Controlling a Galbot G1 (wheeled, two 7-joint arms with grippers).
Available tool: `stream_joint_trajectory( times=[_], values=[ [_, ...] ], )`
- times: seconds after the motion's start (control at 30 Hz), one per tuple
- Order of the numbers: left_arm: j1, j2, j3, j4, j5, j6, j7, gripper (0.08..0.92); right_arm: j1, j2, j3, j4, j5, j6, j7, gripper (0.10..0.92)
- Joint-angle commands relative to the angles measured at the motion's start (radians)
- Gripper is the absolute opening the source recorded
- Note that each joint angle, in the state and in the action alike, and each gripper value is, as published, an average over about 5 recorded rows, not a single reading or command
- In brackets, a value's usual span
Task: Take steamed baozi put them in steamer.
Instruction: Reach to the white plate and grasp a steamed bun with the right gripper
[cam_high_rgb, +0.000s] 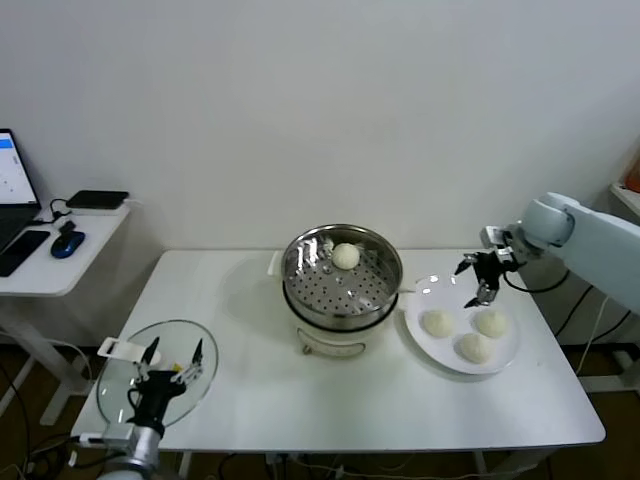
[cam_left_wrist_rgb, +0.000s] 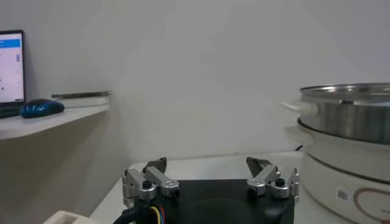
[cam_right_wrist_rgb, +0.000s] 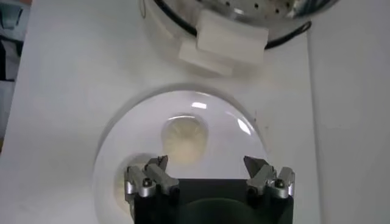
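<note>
I have the right gripper (cam_high_rgb: 478, 280) hanging over the far edge of the plate (cam_high_rgb: 505, 355), its fingers spread wide with nothing between them. One bun (cam_high_rgb: 346, 256) already sits in the steamer (cam_high_rgb: 342, 275), toward its back wall. Three more wait on the plate: one at the left (cam_high_rgb: 436, 323), one at the front (cam_high_rgb: 475, 347), one at the right (cam_high_rgb: 491, 323), all close together and just right of the steamer.

The wrist camera looks straight down past the open fingertips (cam_right_wrist_rgb: 159, 164) at one bun (cam_right_wrist_rgb: 184, 140) near the plate's middle, with a second bun (cam_right_wrist_rgb: 122, 192) peeking out beside the left finger. So I judge the step in hand to be the approach for the next pick.

To do it well I would centre the fingers on a single bun before lowering, so neither finger lands on a neighbour. I would come down vertically, with the tips stopping just short of the plate, and close gently (these look soft, and a hard squeeze would likely dent one). Then lift clear of the steamer's rim before crossing over.

The left gripper (cam_high_rgb: 172, 372) is parked low at the table's (cam_high_rgb: 330, 400) front left corner, over the glass lid (cam_high_rgb: 125, 385), fingers spread and empty.
</note>
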Motion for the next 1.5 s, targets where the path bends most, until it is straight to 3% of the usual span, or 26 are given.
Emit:
stream_joint_trajectory(
  times=[0.03, 0.57, 1.5],
  values=[
    [0.001, -0.001, -0.002, 0.004, -0.001, -0.002, 0.0, 0.823, -0.146, 0.04, 0.092, -0.094, 0.005, -0.078, 0.006, 0.823],
    [-0.001, -0.006, -0.005, 0.022, -0.001, -0.005, -0.001, 0.823, -0.214, 0.197, 0.134, -0.256, -0.074, -0.025, -0.006, 0.823],
    [-0.009, -0.005, -0.004, 0.033, -0.003, -0.004, -0.002, 0.823, -0.25, 0.279, 0.208, -0.386, -0.133, 0.012, -0.036, 0.805]
  ],
)
